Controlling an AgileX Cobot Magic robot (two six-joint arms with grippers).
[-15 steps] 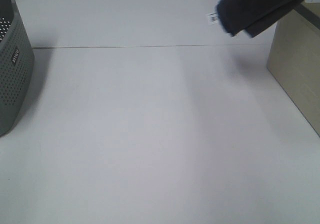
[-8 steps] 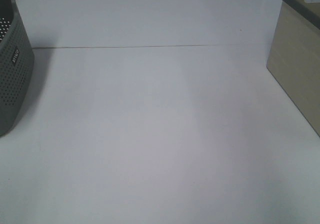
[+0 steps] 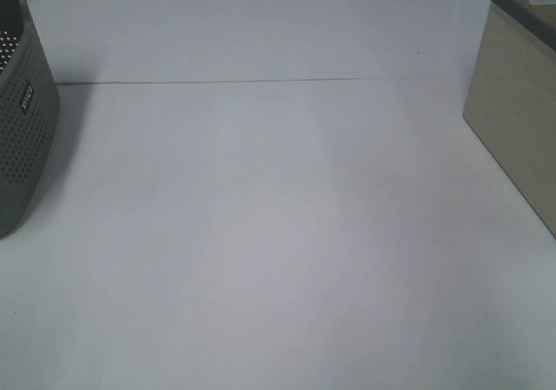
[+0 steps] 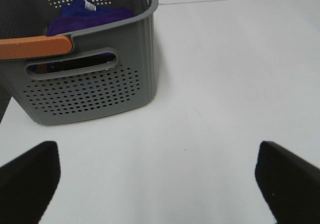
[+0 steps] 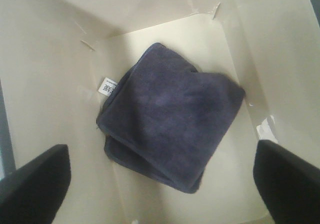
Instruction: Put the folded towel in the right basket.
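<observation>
The tabletop (image 3: 278,234) carries two containers, well apart. The perforated basket (image 3: 22,138) stands at about 9 o'clock in the high view, cut off by the frame edge. The right basket (image 3: 512,129) stands at about 2 to 3 o'clock. A seam (image 3: 261,82) crosses the tabletop toward 12 o'clock, running between them. The folded towel (image 5: 170,114) lies flat on the floor inside the right basket, its label (image 5: 106,86) near one wall. A cloth (image 4: 95,12) lies inside the perforated basket, beyond its handle (image 4: 35,47).

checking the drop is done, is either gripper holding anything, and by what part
Nothing is held. The right gripper is open above the folded towel, which lies free on the floor of the right basket. The left gripper is open too.
</observation>
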